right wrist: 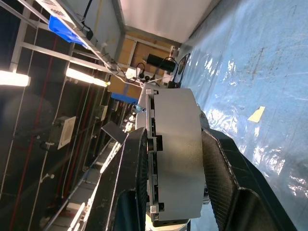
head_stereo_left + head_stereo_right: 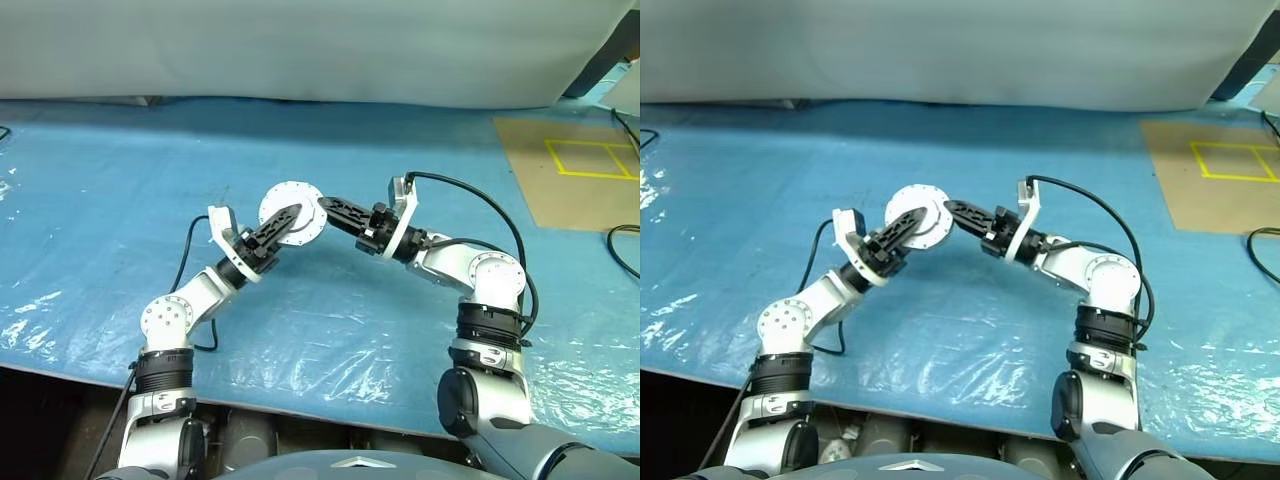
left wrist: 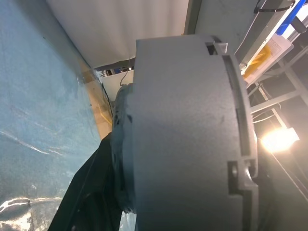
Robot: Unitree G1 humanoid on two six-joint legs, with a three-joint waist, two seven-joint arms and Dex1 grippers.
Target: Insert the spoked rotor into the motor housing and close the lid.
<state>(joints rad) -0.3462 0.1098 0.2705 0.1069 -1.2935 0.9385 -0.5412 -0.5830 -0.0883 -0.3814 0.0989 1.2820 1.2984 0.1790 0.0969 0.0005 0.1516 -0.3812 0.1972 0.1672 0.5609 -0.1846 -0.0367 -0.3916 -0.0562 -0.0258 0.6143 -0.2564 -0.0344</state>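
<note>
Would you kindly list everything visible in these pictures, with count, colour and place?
motor housing: one, silver-grey round cylinder, held up above the table between both pincers.
table cover: one, blue plastic sheet, wrinkled and shiny, spread over the table.
cardboard sheet: one, brown, at the table's far right, marked with yellow tape squares.
backdrop: one, pale grey-white, along the table's far edge.
cables: black, at the table's right edge.
left pincer: one, black fingers, lying across the housing's face; grip not clear.
right pincer: one, black fingers, clamped on the housing's two flat faces, as the right wrist view shows.
</note>
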